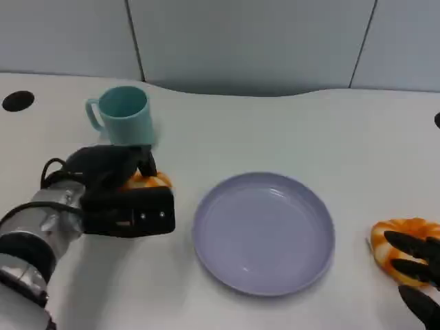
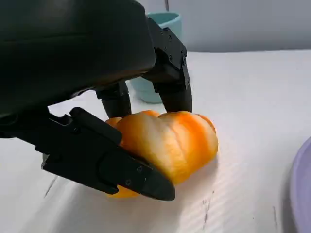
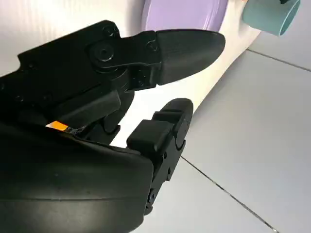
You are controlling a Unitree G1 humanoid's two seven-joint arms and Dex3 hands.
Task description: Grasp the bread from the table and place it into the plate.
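Bread (image 2: 170,143) gripped in left hand (image 1: 117,189), left of frame, beside plate (image 1: 265,234) on counter (image 1: 289,130). Right hand (image 1: 419,275) spread loose, lower right.

lab bench | white table (image 1: 289,130) | grey panel wall (image 1: 254,41)

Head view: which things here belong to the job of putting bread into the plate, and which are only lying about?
Belonging to the job:
- bread, between the fingers of the left hand
- purple plate, nothing in it

Lying about:
- teal cup behind the left hand
- second bread under the right hand
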